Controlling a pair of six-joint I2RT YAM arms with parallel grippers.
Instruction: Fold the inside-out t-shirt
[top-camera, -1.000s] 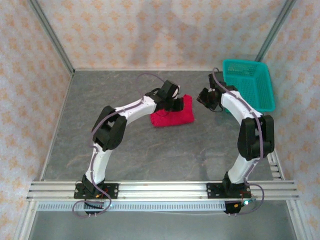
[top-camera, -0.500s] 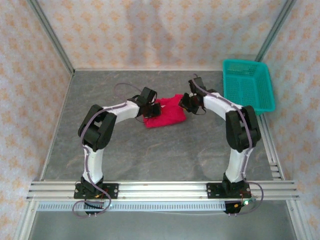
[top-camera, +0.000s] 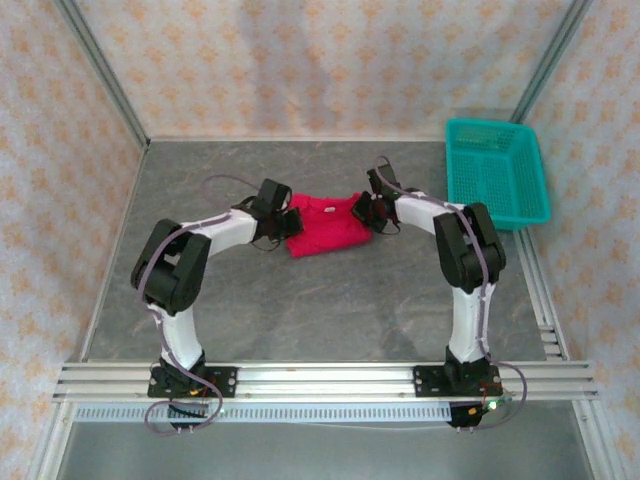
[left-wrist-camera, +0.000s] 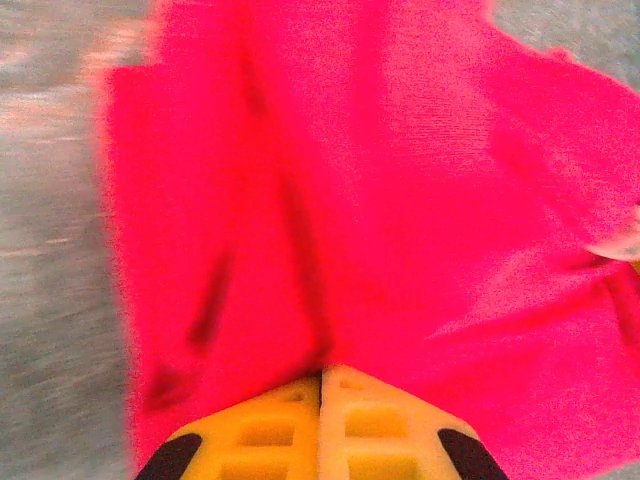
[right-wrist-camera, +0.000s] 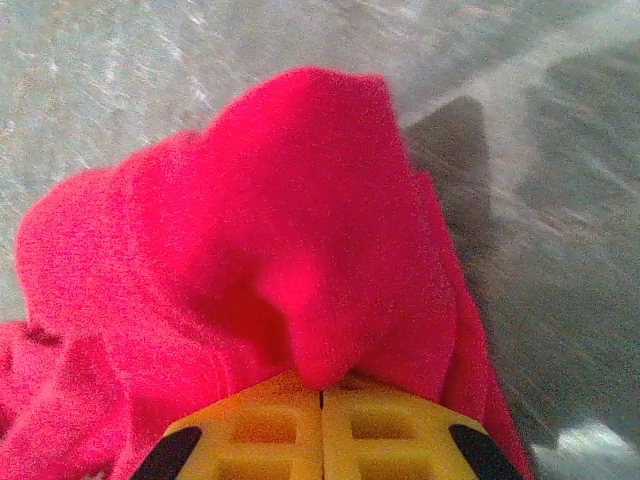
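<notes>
Inside-out t-shirt (top-camera: 325, 227) held at opposite ends: left gripper (left-wrist-camera: 321, 376) closed on it, right gripper (right-wrist-camera: 321, 391) seemingly likewise.

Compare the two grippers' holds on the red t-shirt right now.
The left gripper clamps the left edge of the t-shirt; the right gripper clamps its right edge. Cloth spreads flat beyond the left gripper but humps up at the right gripper. Both are shut on the t-shirt.
</notes>
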